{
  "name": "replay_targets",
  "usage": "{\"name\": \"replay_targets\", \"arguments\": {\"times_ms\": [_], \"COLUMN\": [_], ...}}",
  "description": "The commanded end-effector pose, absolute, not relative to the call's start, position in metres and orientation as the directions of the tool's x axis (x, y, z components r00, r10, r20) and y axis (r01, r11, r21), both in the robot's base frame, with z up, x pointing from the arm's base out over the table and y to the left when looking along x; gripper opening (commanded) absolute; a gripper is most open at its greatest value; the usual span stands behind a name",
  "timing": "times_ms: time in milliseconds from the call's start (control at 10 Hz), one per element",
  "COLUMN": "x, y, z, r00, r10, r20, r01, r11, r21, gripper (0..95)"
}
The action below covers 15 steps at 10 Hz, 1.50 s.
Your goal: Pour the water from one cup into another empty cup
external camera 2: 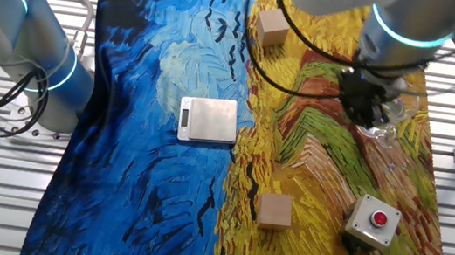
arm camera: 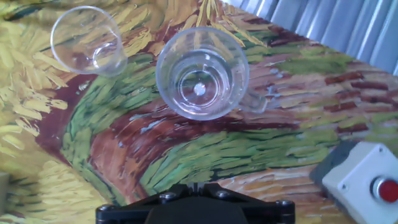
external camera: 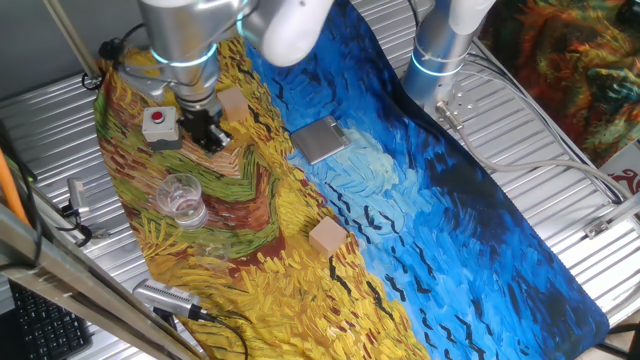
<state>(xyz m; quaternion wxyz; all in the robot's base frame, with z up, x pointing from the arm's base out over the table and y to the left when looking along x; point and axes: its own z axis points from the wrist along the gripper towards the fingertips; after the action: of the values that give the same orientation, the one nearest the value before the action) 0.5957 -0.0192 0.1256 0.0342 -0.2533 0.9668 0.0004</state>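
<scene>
We see the gripper (external camera: pixel 207 130) poised above the yellow and green part of the painted cloth (external camera: pixel 420 200) that covers the table; its black fingers point down, and they are closed together, as the hand view shows at the bottom edge. In that hand view two clear cups stand upright on the cloth: the nearer cup (arm camera: pixel 202 73) sits just ahead of the hand, and we look straight down into its round mouth, while the farther cup (arm camera: pixel 86 40) stands apart from it toward the upper left. How much water either one holds we cannot make out. In one fixed view a single clear cup (external camera: pixel 183 198) shows plainly in front of the gripper, not touching it. A grey box with a red button (external camera: pixel 158 124) lies just beside the hand, a small silver scale (external camera 2: pixel 208 119) rests on the blue half, and two wooden blocks (external camera 2: pixel 274 211) lie on the cloth
</scene>
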Motion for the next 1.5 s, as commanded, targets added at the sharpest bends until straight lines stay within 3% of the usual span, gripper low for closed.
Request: {"name": "replay_targets", "arguments": {"times_ms": [100, 800, 1500], "x": [0.609, 0.652, 0.668], "y": [-0.023, -0.024, -0.018], "z": [0.125, 0.126, 0.13], "r00": [-0.859, -0.817, -0.631], "r10": [-0.508, -0.574, -0.774], "r20": [-0.061, -0.058, -0.058], "r01": [-0.508, -0.575, -0.775], "r11": [0.861, 0.818, 0.632], "r21": [-0.011, 0.0, -0.008], "gripper": [0.0, 0.0, 0.0]}}
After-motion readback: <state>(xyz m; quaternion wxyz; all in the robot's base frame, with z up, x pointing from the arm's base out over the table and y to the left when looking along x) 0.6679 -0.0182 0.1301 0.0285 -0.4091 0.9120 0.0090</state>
